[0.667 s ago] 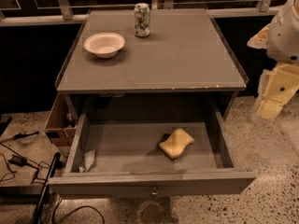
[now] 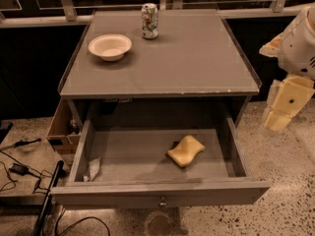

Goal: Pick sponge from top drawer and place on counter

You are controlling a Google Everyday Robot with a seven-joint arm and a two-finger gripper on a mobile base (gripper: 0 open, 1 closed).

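The sponge point(image 2: 186, 150) lies flat on the floor of the open drawer point(image 2: 133, 157), a little toward 3 o'clock from the drawer's middle and clear of every wall, its long side running slantwise. Straight up at 12 o'clock from it sits the counter point(image 2: 187, 58), whose front edge overhangs the back part of the drawer. The gripper point(image 2: 284, 108) hangs outside the cabinet, at about 2 o'clock from the sponge, beyond the drawer's right wall and well apart from it. It is open, and it has hold of nothing, since the sponge rests untouched. I judge the task to be at its first step, the reach, with the pick not yet made. The next move calls for bringing the gripper over the right wall, turning it down above the sponge, and lowering it without striking the counter's overhang. The soft block will likely squash, so a grip across its narrow waist seems best. Around it, a paper scrap point(image 2: 93, 168) leans by the left wall at 9 o'clock from the sponge, far enough not to interfere. On the counter, a bowl point(image 2: 110, 46) stands at 10 o'clock and a can point(image 2: 149, 20) at 12 o'clock near the back edge, leaving bare surface at the front and right for the placing. Cables point(image 2: 19, 170) trail on the floor at the far left.
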